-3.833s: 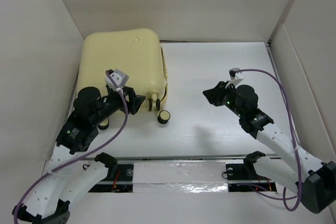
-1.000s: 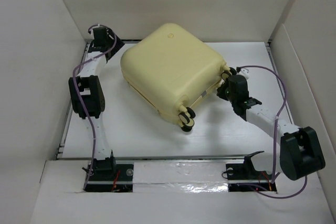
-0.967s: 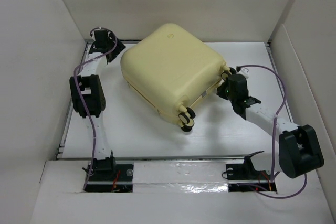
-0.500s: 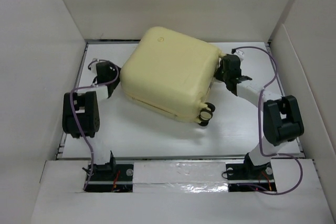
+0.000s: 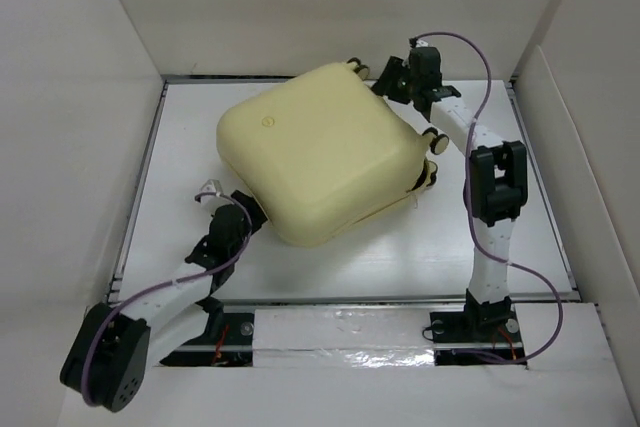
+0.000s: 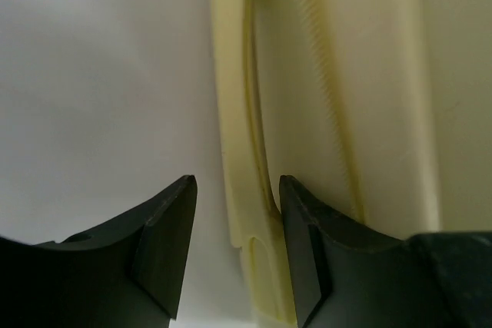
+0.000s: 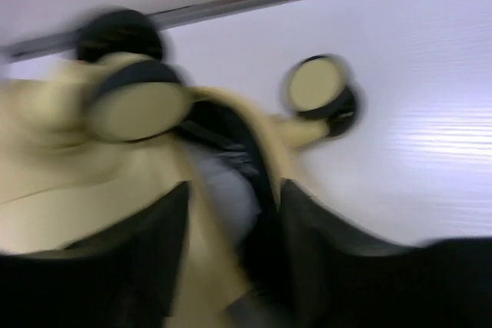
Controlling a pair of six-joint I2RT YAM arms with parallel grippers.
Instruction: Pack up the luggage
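The luggage [image 5: 315,162], a pale yellow hard-shell suitcase, lies flat and closed in the middle of the white table, turned at an angle. Its wheels [image 5: 432,139] point to the far right. My left gripper [image 5: 250,219] sits low at its near-left edge. In the left wrist view the gripper [image 6: 237,251] is open and straddles the suitcase's carry handle; only the right finger touches it. My right gripper [image 5: 385,82] is at the far wheel corner. In the blurred right wrist view it [image 7: 234,251] opens at the suitcase edge, with yellow shell and black lining between its jaws, next to two wheels [image 7: 138,109].
White walls box the table in on the left, back and right. A metal rail [image 7: 231,1] runs along the far edge. A taped strip [image 5: 340,332] and both arm bases lie along the near edge. Bare table [image 5: 520,227] shows right of the suitcase.
The suitcase has turned counter-clockwise, so its wheels went from the near side to the far right. My right gripper followed the wheel corner to the back. My left gripper dropped to the near-left edge.
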